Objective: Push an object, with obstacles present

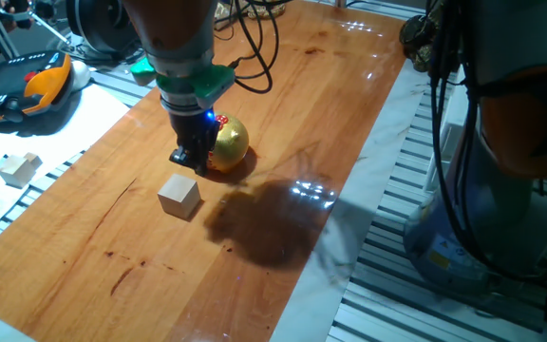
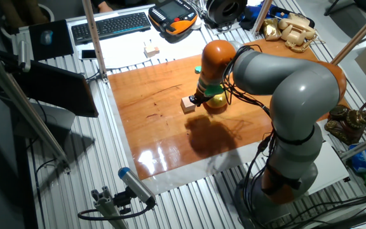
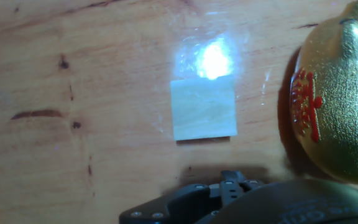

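The object, a small pale beige wooden cube (image 1: 179, 196) (image 2: 188, 104) (image 3: 204, 107), rests on the wooden board. My gripper (image 1: 190, 159) (image 2: 199, 98) (image 3: 229, 185) stands just behind the cube, well above the board, with its fingers together and nothing held. In the hand view a narrow strip of wood shows between fingertips and cube. The obstacle, a shiny golden piggy bank (image 1: 231, 144) (image 2: 218, 102) (image 3: 340, 93) with red markings, sits right beside the gripper, partly hidden by it in one fixed view.
A whiter block (image 1: 17, 168) (image 2: 150, 51) lies off the board on a white sheet. An orange-and-black pendant (image 1: 27, 90) and a keyboard (image 2: 110, 25) sit beyond the board (image 1: 283, 114). Slatted metal table (image 1: 416, 237) surrounds the board.
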Motion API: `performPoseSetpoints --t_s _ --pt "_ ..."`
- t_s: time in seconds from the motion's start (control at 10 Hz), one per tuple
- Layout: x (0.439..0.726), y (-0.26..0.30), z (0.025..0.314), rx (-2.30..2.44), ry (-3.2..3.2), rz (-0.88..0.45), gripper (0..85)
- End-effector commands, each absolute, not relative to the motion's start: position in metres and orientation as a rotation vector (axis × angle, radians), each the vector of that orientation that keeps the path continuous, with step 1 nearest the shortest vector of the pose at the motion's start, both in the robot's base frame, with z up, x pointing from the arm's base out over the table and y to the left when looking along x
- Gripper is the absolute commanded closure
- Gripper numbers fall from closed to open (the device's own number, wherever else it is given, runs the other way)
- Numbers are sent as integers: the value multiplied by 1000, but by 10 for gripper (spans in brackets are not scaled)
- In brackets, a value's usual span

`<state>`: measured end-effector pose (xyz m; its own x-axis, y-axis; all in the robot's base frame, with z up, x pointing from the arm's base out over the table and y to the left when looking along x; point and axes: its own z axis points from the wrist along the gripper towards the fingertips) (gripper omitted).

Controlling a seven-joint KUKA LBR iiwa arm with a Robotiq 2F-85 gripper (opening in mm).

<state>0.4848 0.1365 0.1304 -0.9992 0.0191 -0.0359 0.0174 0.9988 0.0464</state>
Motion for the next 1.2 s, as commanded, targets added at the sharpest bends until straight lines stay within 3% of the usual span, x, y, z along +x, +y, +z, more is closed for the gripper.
performPoseSetpoints --t_s 0.0,1.1 --pt "486 136 130 22 3098 65 850" --pt "495 160 103 81 3099 40 850"
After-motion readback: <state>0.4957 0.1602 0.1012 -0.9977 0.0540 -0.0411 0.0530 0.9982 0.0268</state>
